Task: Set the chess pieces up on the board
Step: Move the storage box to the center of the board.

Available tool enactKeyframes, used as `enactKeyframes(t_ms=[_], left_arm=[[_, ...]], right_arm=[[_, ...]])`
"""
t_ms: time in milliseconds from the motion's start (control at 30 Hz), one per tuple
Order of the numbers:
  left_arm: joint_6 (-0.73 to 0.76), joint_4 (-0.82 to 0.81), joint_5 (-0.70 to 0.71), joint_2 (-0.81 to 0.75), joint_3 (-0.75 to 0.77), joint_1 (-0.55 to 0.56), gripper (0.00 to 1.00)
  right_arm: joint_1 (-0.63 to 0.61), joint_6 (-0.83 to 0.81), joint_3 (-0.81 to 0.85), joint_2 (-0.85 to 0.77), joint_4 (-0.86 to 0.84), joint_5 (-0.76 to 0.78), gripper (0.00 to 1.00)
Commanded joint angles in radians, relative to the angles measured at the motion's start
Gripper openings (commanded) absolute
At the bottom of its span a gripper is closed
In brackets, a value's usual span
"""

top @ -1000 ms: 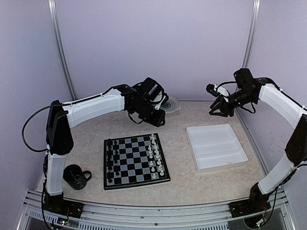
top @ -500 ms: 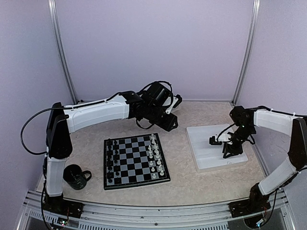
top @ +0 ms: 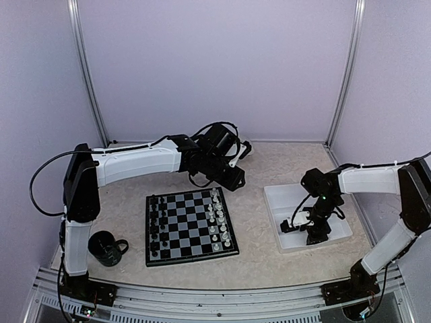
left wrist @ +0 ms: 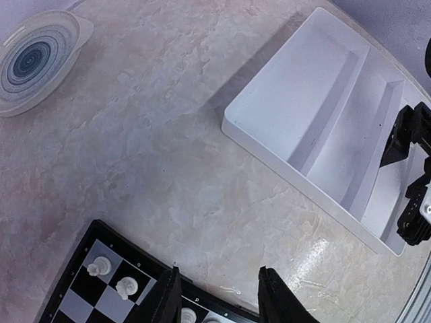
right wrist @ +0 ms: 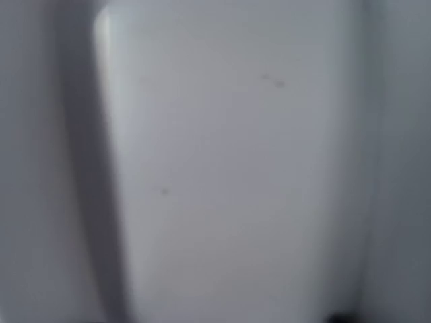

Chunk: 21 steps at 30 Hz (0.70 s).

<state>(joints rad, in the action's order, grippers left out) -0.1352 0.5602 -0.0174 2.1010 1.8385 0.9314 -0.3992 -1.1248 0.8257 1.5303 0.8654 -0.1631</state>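
The board lies left of centre. Black chess pieces line its left columns and white chess pieces its right columns. My left gripper hovers over the table just beyond the board's far right corner. In the left wrist view it is open with bare table, the board's edge and white pieces showing between the fingers, and white pieces stand on the corner squares below. My right gripper is down inside the white tray. From the left wrist view its fingers stand apart with nothing seen between them. The right wrist view shows only blurred tray floor.
A black mug stands at the near left by the left arm's base. A grey ringed plate lies at the back of the table. The tray has long dividers and takes up the right side.
My right arm has swung down from high at the back right into the tray, and its jaws have widened. The left gripper has shifted slightly to the right.
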Motion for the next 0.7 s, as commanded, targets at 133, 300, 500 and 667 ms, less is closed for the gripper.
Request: enactKeyframes(t_ms=[133, 300, 500, 667], left_arm=[[-0.016, -0.038, 0.014, -0.058, -0.044, -0.009, 0.40], [-0.026, -0.049, 0.015, -0.080, -0.070, -0.016, 0.40], [-0.034, -0.072, 0.014, -0.086, -0.082, -0.016, 0.40], [-0.036, -0.078, 0.003, -0.080, -0.071, -0.017, 0.40]], right_arm=[[-0.141, 0.043, 0.055, 0.097, -0.105, -0.121, 0.99], [-0.151, 0.097, 0.117, 0.116, -0.089, -0.172, 0.99], [-0.141, 0.102, 0.192, 0.051, -0.031, -0.211, 0.99], [-0.116, 0.129, 0.298, 0.025, 0.065, -0.290, 0.99]])
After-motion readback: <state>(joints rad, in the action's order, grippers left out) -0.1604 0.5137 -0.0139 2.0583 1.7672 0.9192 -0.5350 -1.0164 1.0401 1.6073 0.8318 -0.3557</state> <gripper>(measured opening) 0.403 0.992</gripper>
